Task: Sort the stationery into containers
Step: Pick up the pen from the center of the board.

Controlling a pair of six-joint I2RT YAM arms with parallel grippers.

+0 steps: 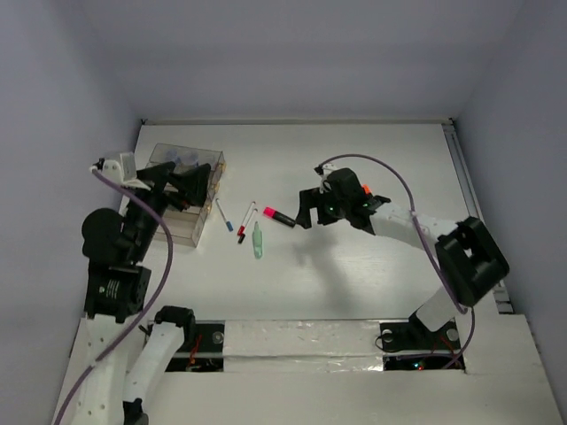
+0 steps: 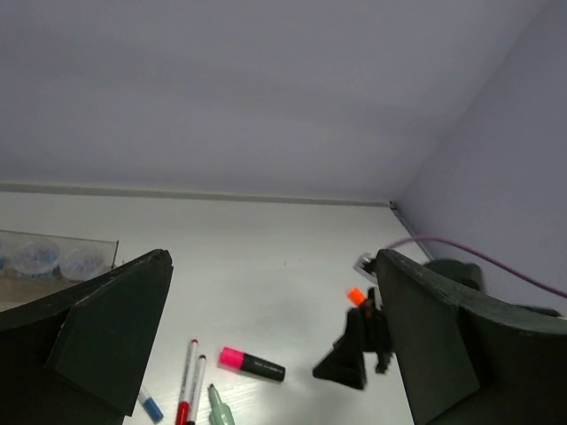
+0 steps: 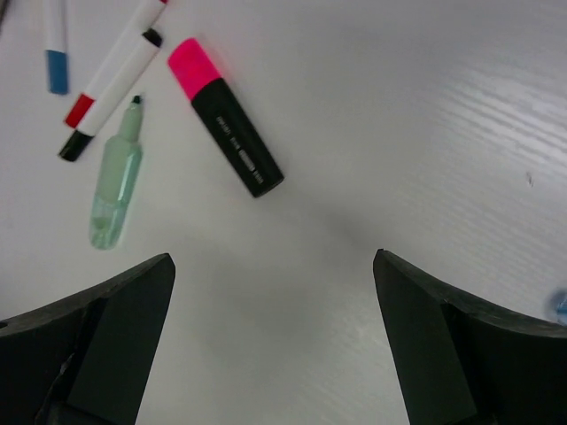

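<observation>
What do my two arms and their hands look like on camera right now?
The left arm and right arm have white links and bulky black joints. A thin purple cable loops along each. The left hand and right hand are black, with broad, wedge-shaped dark fingers. The right wrist partly hides a small orange object on the table.

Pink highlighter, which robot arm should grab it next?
Probably the right one. The right gripper is open and sits just beside the pink highlighter, which shows close in its wrist view. The left gripper is farther off, by the containers.
</observation>
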